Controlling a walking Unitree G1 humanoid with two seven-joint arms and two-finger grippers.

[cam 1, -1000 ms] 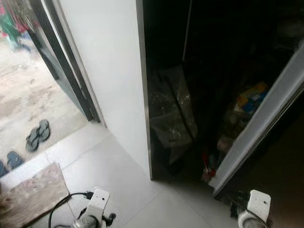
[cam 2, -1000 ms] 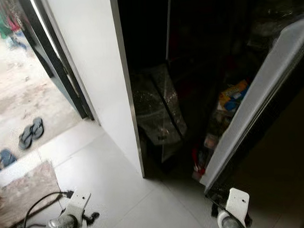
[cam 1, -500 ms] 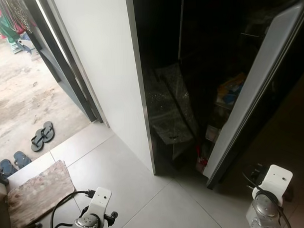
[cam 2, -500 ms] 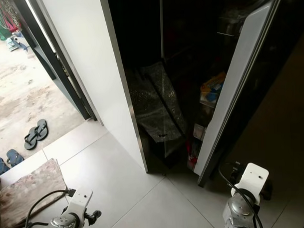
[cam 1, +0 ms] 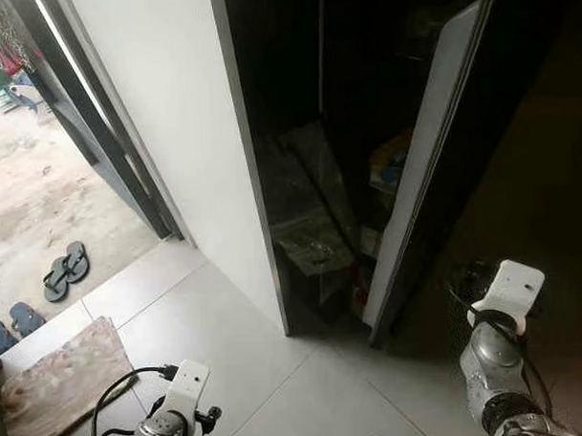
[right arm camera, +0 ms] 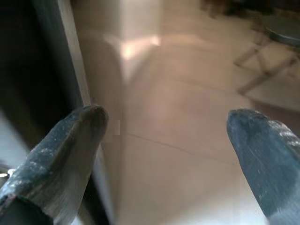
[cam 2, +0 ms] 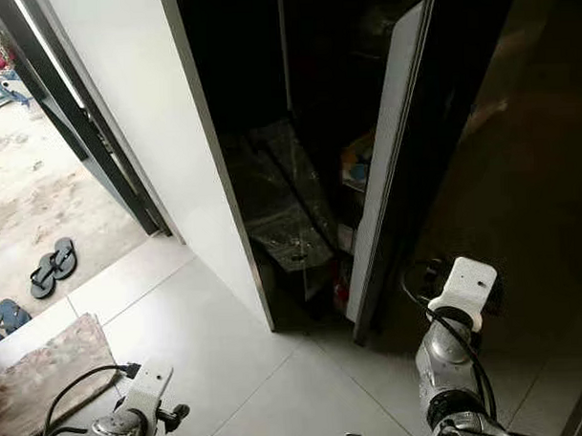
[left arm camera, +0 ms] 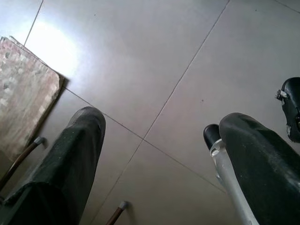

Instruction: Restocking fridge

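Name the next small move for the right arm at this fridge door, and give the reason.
Probably keep pushing the fridge door shut with the right pincer: the door stands only partly ajar, the open pincer sits against its outer face, and the left pincer hangs open over the floor, carrying nothing.

No text, brand, number or sign can be read anywhere in these pictures. The yellow and blue package (cam 1: 389, 163) on the fridge door (cam 1: 425, 146) shelf carries some printing, but it is too small and too dark to make out. The white wrist plates of the arms are plain.
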